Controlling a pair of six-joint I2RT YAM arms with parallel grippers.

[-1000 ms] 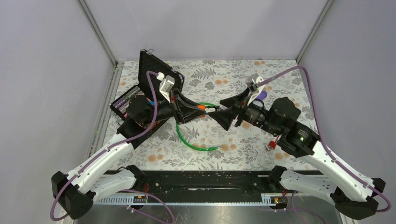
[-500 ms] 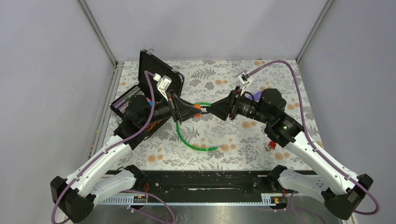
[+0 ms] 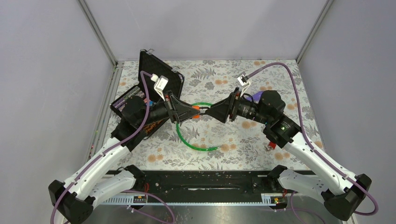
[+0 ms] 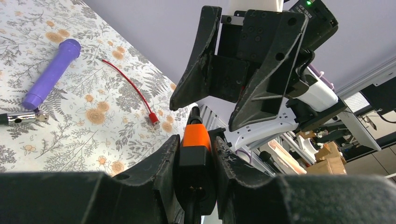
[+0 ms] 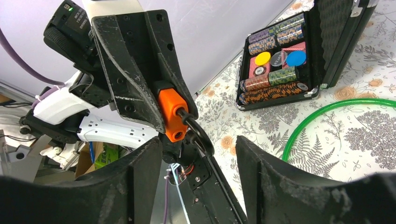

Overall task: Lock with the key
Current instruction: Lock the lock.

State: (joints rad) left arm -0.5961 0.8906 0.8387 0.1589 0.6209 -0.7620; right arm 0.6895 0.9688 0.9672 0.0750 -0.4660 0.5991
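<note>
A little lower than 1 second ago, the right gripper [image 3: 211, 112] still meets the left gripper [image 3: 197, 112] tip to tip above the green cable [image 3: 189, 141]. Left fingers [image 4: 163, 158] pinch the orange lock body [image 4: 196, 142]; its end sits at the mouth of the spread right fingers [image 5: 140, 168], untouched.

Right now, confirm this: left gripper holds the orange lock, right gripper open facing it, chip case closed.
Wrong on the case: the chip case is open, chips showing, per the right wrist view. The left gripper does hold the orange lock, and the right gripper is open facing it.
</note>
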